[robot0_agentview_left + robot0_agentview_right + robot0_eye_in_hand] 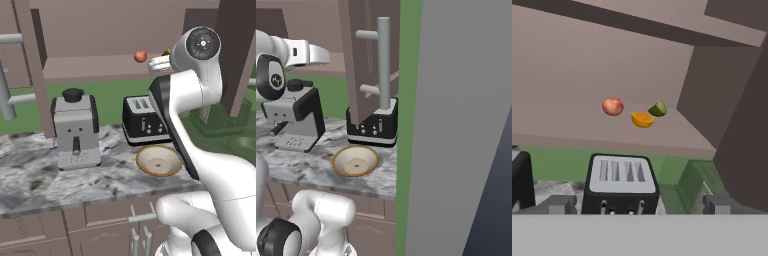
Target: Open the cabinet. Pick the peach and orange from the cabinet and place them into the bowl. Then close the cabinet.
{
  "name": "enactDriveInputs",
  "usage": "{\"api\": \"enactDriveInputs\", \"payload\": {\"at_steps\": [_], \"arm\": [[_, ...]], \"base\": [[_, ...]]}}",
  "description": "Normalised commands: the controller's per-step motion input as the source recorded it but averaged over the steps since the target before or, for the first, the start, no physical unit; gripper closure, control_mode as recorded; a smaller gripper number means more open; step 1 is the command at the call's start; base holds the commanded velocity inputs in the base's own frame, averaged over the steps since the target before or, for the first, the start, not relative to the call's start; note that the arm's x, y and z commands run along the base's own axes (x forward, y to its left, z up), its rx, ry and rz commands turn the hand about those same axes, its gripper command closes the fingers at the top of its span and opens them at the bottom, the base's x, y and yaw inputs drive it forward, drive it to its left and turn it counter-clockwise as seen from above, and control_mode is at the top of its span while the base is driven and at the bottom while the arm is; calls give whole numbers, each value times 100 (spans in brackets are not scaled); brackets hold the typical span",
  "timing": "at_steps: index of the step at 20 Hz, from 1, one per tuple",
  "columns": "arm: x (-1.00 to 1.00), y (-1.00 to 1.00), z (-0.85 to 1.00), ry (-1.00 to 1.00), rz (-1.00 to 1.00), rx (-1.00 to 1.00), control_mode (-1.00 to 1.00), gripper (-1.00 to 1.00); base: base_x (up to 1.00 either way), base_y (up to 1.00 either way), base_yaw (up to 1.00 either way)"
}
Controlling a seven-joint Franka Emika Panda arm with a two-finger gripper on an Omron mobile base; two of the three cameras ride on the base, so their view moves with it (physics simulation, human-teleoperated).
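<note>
Cabinet (90, 67) is open, both doors swung out. One door's inner edge runs down the left of the left base view; the other door (363, 55) with its long grey bar handle (383, 62) hangs in front of the toaster in the right base view.

Peach (612, 106) sits on the cabinet shelf, left of the orange (642, 119); a dark green pointed fruit (658, 108) lies just right of and behind the orange, about touching it. Peach and orange are near each other but apart. In the left base view the peach (140, 56) shows on the shelf just left of the arm's wrist.

Bowl (159, 160) is on the marble counter (45, 175), in front of the black toaster (144, 119), nothing in it. Coffee machine (75, 129) stands to the left of the toaster, well apart from the bowl.

Gripper (640, 202) is raised above the toaster, facing the shelf, short of the fruit. Fingers (562, 204) stand wide apart with nothing between them: claw open, holding nothing. Arm reaches up from the base toward the cabinet's right half.
</note>
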Motion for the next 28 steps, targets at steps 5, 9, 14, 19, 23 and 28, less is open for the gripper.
{"api": "enactDriveInputs", "payload": {"at_steps": [5,9,14,19,23,28], "arm": [[44,0,-3,0,0,4,-100,-100],[52,0,-8,0,0,2,-100,-100],[43,-2,-13,0,0,0,-100,-100],[44,-3,-5,1,0,0,-100,-100],[49,-1,-1,2,0,0,-100,-100],[41,-9,-5,0,0,0,-100,-100]], "base": [[0,0,0],[0,0,0],[0,0,0],[0,0,0],[0,0,0],[0,0,0]]}}
